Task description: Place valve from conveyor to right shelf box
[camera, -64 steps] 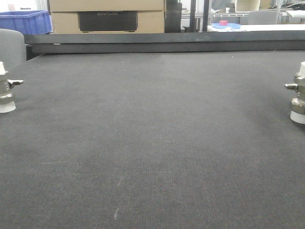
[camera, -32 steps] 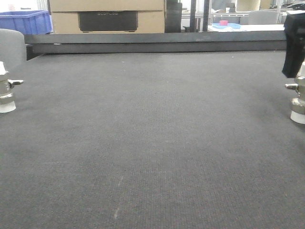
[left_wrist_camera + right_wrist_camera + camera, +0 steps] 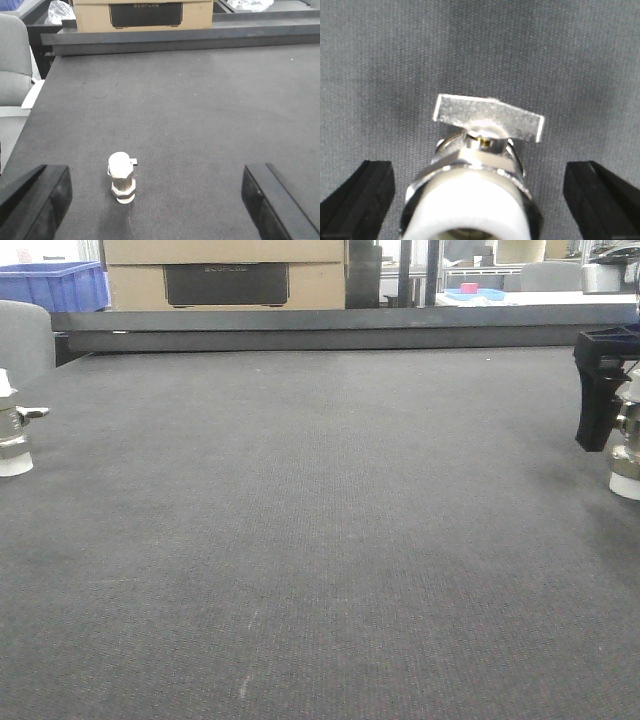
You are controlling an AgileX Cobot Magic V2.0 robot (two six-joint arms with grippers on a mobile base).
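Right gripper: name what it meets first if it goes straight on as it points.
Probably the valve, standing on the conveyor between its open fingers, directly ahead; nothing else shows in between.

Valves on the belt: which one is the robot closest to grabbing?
The right-edge valve: the right gripper straddles it, jaws open. The left-edge valve stands well ahead of the left gripper.

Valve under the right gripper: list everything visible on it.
The valve is a small fitting with a shiny silvery metal body, a hex collar, a flat dull-metal butterfly handle sticking out sideways, and white plastic-looking caps at top and bottom. It stands upright on the dark woven conveyor, at the right edge of the front view. The right gripper is open, and its black fingers straddle the valve with gaps on both sides in the wrist view.
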